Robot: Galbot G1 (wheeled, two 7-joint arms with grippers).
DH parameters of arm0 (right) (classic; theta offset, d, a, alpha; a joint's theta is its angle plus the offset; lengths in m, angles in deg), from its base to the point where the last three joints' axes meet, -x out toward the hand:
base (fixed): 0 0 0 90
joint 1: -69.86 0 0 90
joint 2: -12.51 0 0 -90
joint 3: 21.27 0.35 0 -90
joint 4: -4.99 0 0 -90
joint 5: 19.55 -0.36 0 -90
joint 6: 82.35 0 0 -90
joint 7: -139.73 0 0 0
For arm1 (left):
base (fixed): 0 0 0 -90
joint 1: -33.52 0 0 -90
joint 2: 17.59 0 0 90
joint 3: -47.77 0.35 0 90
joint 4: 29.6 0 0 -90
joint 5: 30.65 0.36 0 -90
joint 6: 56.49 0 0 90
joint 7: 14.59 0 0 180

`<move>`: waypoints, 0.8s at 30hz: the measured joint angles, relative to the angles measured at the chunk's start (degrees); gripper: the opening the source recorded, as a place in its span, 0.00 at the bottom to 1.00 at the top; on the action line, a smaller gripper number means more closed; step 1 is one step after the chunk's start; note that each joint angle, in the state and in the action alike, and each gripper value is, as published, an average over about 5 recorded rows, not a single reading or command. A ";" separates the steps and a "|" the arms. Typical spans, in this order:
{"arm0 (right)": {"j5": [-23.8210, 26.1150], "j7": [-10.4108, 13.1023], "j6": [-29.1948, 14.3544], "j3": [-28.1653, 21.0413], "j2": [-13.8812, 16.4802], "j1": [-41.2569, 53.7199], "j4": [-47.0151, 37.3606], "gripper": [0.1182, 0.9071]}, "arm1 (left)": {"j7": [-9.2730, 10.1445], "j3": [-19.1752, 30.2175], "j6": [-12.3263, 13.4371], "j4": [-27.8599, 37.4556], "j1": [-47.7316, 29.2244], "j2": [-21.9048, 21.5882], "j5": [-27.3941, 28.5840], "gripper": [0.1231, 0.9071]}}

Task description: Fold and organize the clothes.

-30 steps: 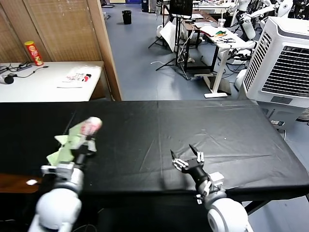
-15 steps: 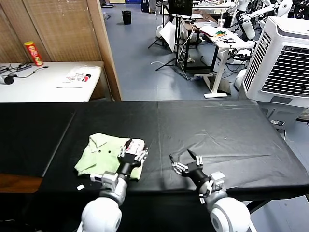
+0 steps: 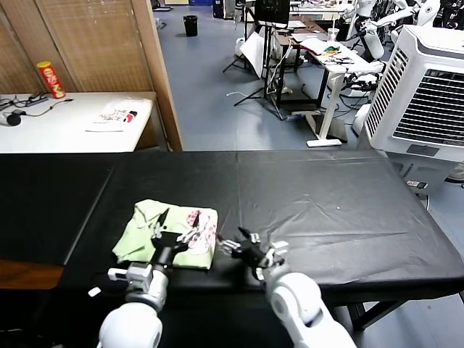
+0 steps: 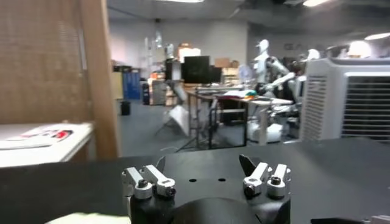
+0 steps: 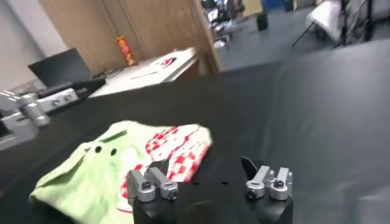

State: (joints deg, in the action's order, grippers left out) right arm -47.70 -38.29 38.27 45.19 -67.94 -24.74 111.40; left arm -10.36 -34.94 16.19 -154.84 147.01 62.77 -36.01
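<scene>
The pale green shirt (image 3: 156, 235) lies folded on the black table (image 3: 326, 203), near its front edge, left of centre. Its red-pink print patch (image 3: 204, 225) faces up at the right end. My left gripper (image 3: 177, 228) is open and empty, well above the shirt's middle. My right gripper (image 3: 250, 245) is open and empty, low over the table just right of the shirt. In the right wrist view the shirt (image 5: 103, 173) and patch (image 5: 177, 146) lie just ahead of the open right gripper (image 5: 204, 167). The left wrist view shows the open left gripper (image 4: 204, 165).
A white side table (image 3: 43, 134) at the back left carries a red chips can (image 3: 51, 78) and a white printed packet (image 3: 114, 114). A wooden partition (image 3: 94, 51) stands behind it. A white air cooler (image 3: 428, 87) stands at the back right.
One second ago my left gripper held the shirt up at the far left. The shirt now lies folded on the table, let go. My right gripper has moved left, up to the shirt.
</scene>
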 joint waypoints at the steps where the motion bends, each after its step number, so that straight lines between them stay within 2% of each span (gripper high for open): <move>1: -0.23 0.18 0.00 -0.59 -0.65 0.79 -1.25 0.79 | 0.09 -0.36 0.07 -0.17 0.33 0.00 -0.10 0.86; 7: -1.09 0.34 -0.33 -2.74 -3.35 4.12 -7.09 0.62 | 0.53 -2.33 0.31 -1.62 2.31 -0.13 -0.93 0.86; 14: -1.54 -0.36 -0.94 -2.21 -2.80 6.32 -9.60 0.16 | 0.69 -4.57 1.20 -2.34 3.95 -0.17 -0.88 0.86; 17: -3.06 -0.63 -0.95 -1.08 -1.13 7.73 -10.17 0.04 | 0.97 -5.38 1.72 -2.14 4.47 -0.23 -0.93 0.86; 21: -5.81 -0.38 -0.74 0.69 2.46 9.45 -10.25 0.02 | 2.42 -5.94 1.85 -2.02 5.21 -0.52 -2.41 0.86; 24: -6.82 -0.08 -0.39 1.61 5.64 9.62 -9.39 0.03 | 2.77 -6.01 1.85 -2.10 5.74 -0.93 -3.58 0.86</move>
State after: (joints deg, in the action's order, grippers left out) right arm -54.52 -38.36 37.88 46.79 -62.30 -15.12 102.01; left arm -7.60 -40.95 18.04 -156.94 152.75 61.84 -39.60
